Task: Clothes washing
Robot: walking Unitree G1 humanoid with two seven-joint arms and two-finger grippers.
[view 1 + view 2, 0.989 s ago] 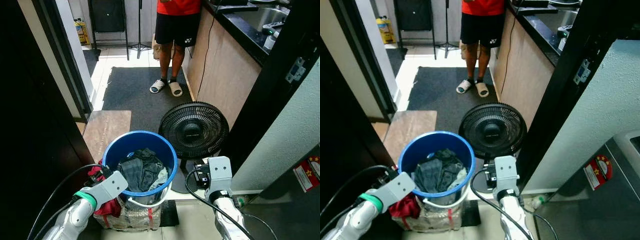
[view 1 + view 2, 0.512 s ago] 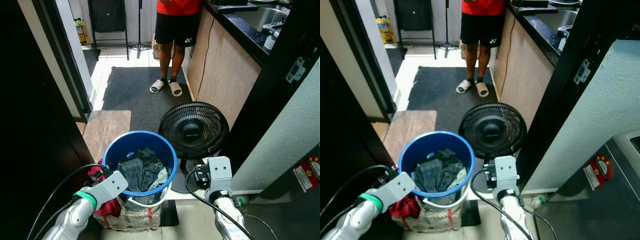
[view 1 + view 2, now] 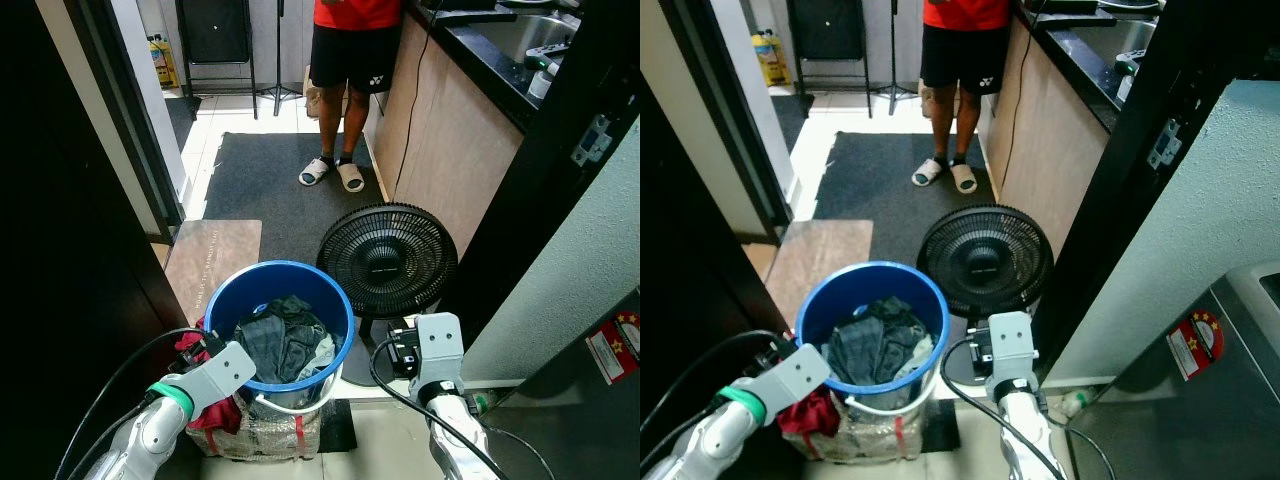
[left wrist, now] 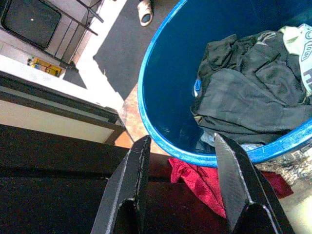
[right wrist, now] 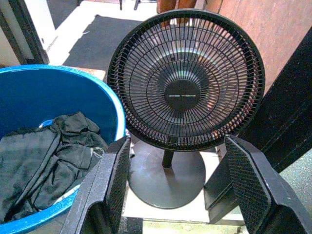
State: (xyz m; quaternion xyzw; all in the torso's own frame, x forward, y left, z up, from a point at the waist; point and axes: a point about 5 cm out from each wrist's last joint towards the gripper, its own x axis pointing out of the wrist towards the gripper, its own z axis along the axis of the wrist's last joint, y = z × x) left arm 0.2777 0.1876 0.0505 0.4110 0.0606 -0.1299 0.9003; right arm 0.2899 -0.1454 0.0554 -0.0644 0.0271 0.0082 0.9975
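Your blue bucket (image 3: 277,320) sits on a wrapped package just ahead, dark clothes (image 4: 253,92) heaped inside, a red cloth (image 4: 204,180) lying outside at its near-left base. Your left gripper (image 4: 183,156) hovers by the bucket's near-left rim, jaws released. Your right gripper (image 5: 180,170) has its jaws spread too, facing the black fan (image 3: 387,262) right of the bucket. A person (image 3: 345,60) stands on the far mat (image 3: 270,190).

Blue bucket (image 3: 222,301), dark clothes (image 3: 283,338)

Glossy blue plastic bucket (image 3: 279,290) holds dark, crumpled cloth clothes (image 3: 285,340). The fan (image 3: 387,262) has a matt black grille; the mat (image 3: 268,190) looks rough.
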